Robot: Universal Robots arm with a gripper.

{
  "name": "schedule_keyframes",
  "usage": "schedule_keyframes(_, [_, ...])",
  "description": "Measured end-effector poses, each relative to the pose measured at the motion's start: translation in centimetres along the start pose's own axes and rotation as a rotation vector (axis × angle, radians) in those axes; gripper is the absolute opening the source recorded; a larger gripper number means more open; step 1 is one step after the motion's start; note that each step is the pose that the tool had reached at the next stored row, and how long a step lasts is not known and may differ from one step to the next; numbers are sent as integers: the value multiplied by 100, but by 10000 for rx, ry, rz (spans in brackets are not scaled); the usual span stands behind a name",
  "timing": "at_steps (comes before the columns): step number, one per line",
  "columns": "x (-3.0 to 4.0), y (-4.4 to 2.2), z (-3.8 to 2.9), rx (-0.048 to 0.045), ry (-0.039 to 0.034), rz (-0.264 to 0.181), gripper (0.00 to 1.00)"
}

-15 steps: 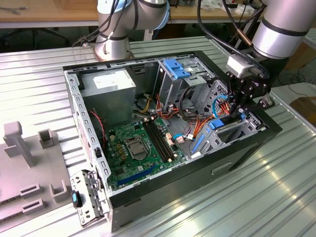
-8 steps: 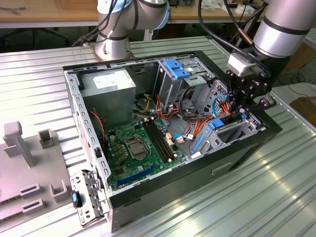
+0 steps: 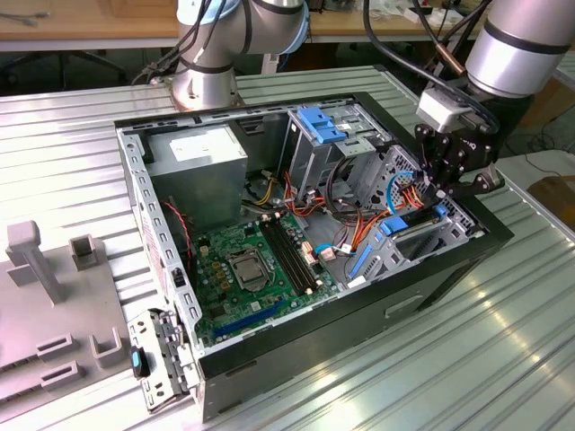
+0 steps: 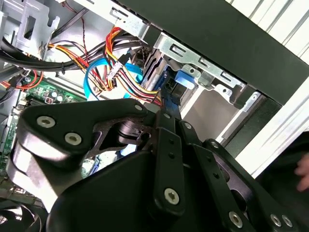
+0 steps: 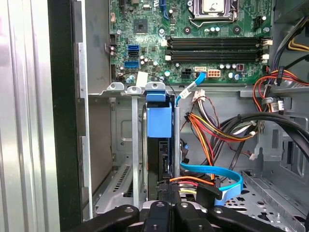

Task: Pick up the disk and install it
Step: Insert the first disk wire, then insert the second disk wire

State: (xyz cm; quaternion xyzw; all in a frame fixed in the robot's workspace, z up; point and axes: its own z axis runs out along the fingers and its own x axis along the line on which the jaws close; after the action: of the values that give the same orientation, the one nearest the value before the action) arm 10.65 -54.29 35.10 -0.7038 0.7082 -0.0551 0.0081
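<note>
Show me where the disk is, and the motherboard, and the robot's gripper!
disk [image 5: 159, 121], first wrist view, on its blue carrier frame, standing in the cage slot.
motherboard [image 3: 241, 278], exterior view, on the green board.
gripper [image 3: 446, 184], exterior view, at its black tips above the case's corner.

Just beside my hand [image 3: 446, 180], orange and yellow wire bundles [image 3: 409, 199]; farther off, the green motherboard [image 3: 243, 269] and grey box-shaped power supply [image 3: 198, 166].
</note>
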Motion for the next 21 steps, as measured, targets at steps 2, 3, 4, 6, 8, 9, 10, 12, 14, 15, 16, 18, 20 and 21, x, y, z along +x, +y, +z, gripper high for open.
schedule_keyframes(2, [0,0,-1,0,1,0,11])
schedule_keyframes(3, [0,0,-2,0,1,0,11])
schedule_keyframes(4, [0,0,-3,0,1,0,11])
schedule_keyframes(6, [0,-1,-4,0,1,0,11])
schedule_keyframes(8, [0,-1,-6,0,0,0,11])
schedule_keyframes(9, [2,-3,-34,0,7,0,11])
schedule_keyframes(10, [11,-15,-162,0,2,0,11])
schedule_keyframes(12, [-130,-72,-429,-828,4,-52,11])
schedule_keyframes(14, [-227,-73,-437,-942,5,-61,11])
schedule_keyframes(15, [-257,-76,-439,-1003,13,-65,11])
schedule_keyframes(16, [-268,-80,-440,-1044,40,-69,11])
schedule_keyframes(18, [-277,-89,-441,-1114,66,-75,11])
schedule_keyframes(20, [-307,-121,-440,-1205,88,-81,11])
schedule_keyframes(21, [-329,-144,-440,-1239,95,-84,11])
